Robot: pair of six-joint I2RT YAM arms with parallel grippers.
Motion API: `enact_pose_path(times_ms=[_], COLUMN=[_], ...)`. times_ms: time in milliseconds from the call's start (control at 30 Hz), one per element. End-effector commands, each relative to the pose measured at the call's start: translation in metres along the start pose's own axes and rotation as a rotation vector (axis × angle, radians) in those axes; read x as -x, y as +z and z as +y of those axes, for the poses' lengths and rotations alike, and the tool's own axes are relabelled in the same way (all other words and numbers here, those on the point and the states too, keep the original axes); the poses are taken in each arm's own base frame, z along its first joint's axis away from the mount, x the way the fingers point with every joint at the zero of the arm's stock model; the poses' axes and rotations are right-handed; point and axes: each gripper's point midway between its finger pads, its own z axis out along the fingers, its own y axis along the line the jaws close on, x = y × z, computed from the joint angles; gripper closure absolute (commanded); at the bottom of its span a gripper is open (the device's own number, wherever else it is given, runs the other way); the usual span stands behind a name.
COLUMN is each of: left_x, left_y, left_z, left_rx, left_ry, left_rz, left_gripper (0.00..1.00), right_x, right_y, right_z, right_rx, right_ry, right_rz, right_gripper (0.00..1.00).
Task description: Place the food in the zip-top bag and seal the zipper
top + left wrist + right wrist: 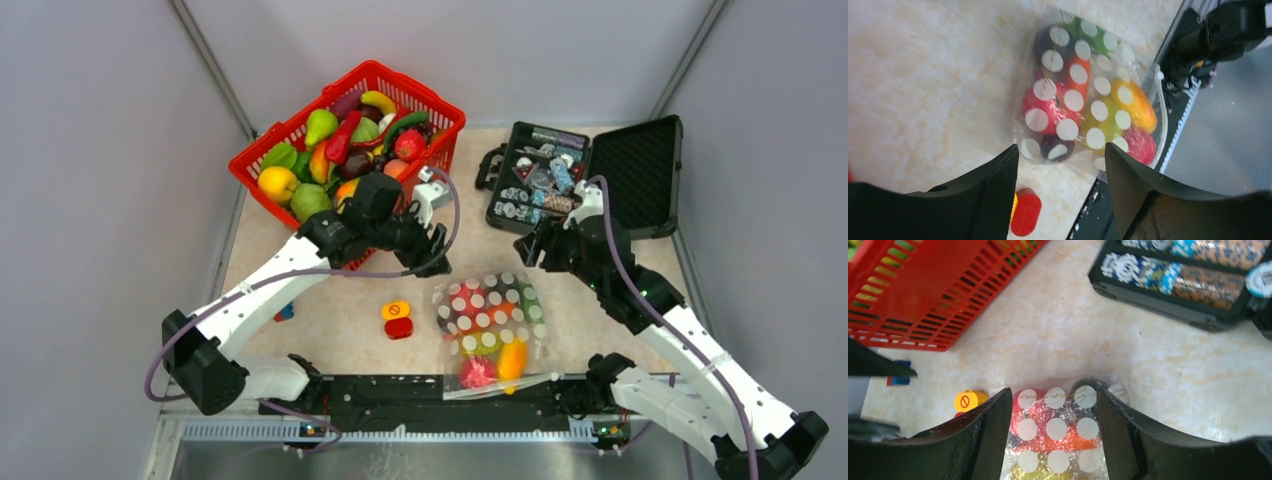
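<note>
**Both grippers open over the filled bag**

The overhead camera gives me the whole table. The bag (492, 325) lies flat at lower centre of the frame, dotted face up, its near end against the black rail (400, 395). A red basket (290, 125) heaped with toy fruit (320, 125) sits at upper left. An open black case (640, 160) is at upper right, and a small orange-and-red block (397, 319) lies just left of the bag. Only this view shows both arms leaning in, with the left gripper (437, 262) by the bag's upper left corner and the right gripper (530, 250) by its upper right.

The wrist cameras settle the fingers. On each side they stand well apart with nothing between them, and the bag shows through the gap. The left wrist view shows the toy food (1135, 105) in the bag best: red, orange, yellow, green and dark purple pieces packed close under the white dots. The zipper (497, 385) is a pale strip along the near edge; I cannot tell whether it is pressed shut.
</note>
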Motion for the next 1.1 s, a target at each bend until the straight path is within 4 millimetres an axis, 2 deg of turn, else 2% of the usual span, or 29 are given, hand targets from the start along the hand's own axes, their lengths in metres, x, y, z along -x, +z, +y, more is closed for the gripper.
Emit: enact_pose_path(times_ms=[0,100,233,333,433,567,767,1067], left_x=[-0.024,-0.046,-0.099,-0.133,-0.156,-0.184,-0.210,-0.224], left_y=[0.006,0.006,0.001,0.003,0.004,0.014,0.039,0.070], left_z=[-0.021,-0.034,-0.055,-0.078,-0.100,-0.113,-0.111,-0.119], left_rx=[-0.059,-0.107,-0.156,-0.187,-0.207,-0.238,-0.164,-0.158], left_ry=[-0.033,-0.122,-0.205,-0.211,-0.189,-0.261,-0.321,-0.370], left_rz=[0.011,0.011,0.075,0.129,0.168,0.228,0.223,0.165], left_gripper=[0.33,0.30,0.23,0.20,0.18,0.16,0.17,0.15], right_x=[-0.014,-0.040,-0.068,-0.075,-0.077,-0.084,-0.100,-0.101], right_y=[0.003,0.005,0.000,0.000,0.000,0.001,0.001,-0.001], right_z=[-0.027,-0.037,-0.056,-0.056,-0.056,-0.057,-0.053,-0.045], right_rx=[-0.158,-0.198,-0.279,-0.252,-0.239,-0.246,-0.209,-0.129], right_ry=[0.169,0.242,0.318,0.360,0.398,0.414,0.441,0.481], right_rz=[0.009,0.067,0.101,0.090,0.070,0.088,0.128,0.100], right_gripper=[0.38,0.38,0.36,0.36,0.36,0.36,0.36,0.36])
